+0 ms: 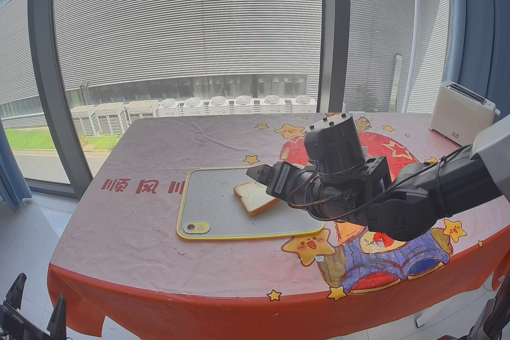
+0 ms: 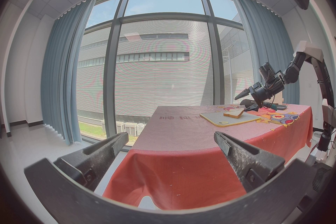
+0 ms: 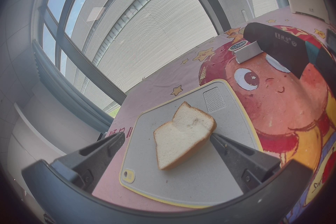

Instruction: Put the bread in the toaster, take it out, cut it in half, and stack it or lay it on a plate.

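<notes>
Here there are two claws, one slice of bread (image 3: 182,139), one cutting board (image 3: 196,182), one knife (image 3: 276,42) and one toaster (image 1: 461,112), on or about one table (image 1: 133,229). The bread lies flat on the cutting board, right under the right claw (image 3: 166,135). Its long axis runs aslant to the board's edges: the rounder, domed end is turned toward the knife and toaster side, and the squarer end toward the board corner with the handle hole. The right claw hangs low over the board, spread wide and holding nothing, and its fingers (image 3: 238,158) stand to either side of the slice. One fingertip shows right at the crust near the domed end, though I cannot tell whether it touches. The other finger stands well off the squarer end, with bare board between. Out beyond the finger nearest the crust, off the board, the dark-bladed knife stands on edge in a small pale block on the cloth. Farther out on that same side the white toaster stands upright near the table's far corner, well apart from the claw. The left claw (image 2: 171,135) is well away from all of this, off the table on the side opposite the toaster, released and spread wide, with nothing between its fingers.
</notes>
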